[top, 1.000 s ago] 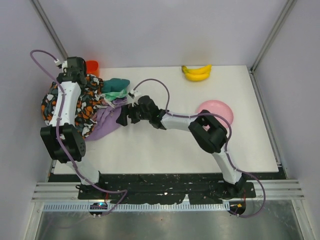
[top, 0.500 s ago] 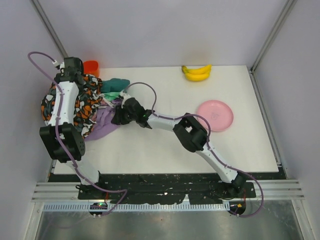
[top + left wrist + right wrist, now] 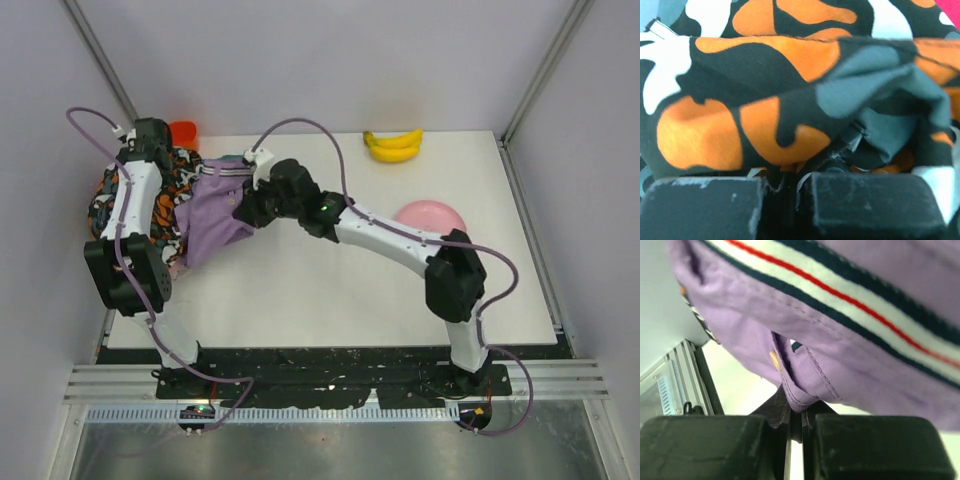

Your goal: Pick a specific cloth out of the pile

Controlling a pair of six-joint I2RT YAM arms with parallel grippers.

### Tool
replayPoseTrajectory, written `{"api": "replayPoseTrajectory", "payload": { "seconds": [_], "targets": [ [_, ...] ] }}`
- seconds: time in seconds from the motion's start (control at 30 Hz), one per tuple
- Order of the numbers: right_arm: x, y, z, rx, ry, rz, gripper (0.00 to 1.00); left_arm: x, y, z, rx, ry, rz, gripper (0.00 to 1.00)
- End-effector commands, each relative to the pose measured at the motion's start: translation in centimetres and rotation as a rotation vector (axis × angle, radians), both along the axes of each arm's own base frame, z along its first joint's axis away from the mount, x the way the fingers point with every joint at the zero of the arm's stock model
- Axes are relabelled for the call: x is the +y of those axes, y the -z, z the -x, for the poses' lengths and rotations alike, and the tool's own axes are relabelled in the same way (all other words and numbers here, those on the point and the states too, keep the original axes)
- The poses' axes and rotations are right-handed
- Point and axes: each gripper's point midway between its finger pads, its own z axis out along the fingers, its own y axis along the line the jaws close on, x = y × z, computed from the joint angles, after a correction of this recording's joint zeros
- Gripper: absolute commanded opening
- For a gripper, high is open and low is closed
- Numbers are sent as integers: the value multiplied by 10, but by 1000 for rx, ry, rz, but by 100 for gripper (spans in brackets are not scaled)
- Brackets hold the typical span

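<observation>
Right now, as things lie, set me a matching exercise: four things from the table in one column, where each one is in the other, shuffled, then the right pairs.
Things
1. lilac cloth
2. bananas
3. pink plate
4. patterned cloth

Places
A. at the far edge of the table, nothing touching them
B. pinched in the shut right hand
C. partly hidden behind the right arm
D. at the table's left edge, gripped by the left hand

Pairs: 1-B, 2-A, 3-C, 4-D
</observation>
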Motion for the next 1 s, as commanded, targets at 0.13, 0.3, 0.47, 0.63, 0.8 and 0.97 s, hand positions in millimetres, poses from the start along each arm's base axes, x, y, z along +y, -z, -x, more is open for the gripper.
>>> {"api": "replayPoseTrajectory", "payload": {
  "seconds": [0.13,0.3,0.47,0.63,0.8,0.97],
  "targets": [
    [-103,-274,13,-540,146,-263,5,-2,55,-4,76,-25,58,0],
    [-153,-358,31,-708,224,-307,5,-6,60,-7,86,-14,57,0],
    [-208,-435,48,-836,361,-373,5,-9,66,-10,110,-1,29,0],
    [-272,-499,70,-965,535,-458,5,-6,71,-8,148,-7,6,0],
    [-322,-533,90,-1066,663,-497,5,-2,67,-7,153,-12,-25,0],
    [-379,-554,113,-1137,813,-505,5,0,66,-8,156,-11,-44,0]
  ]
}}
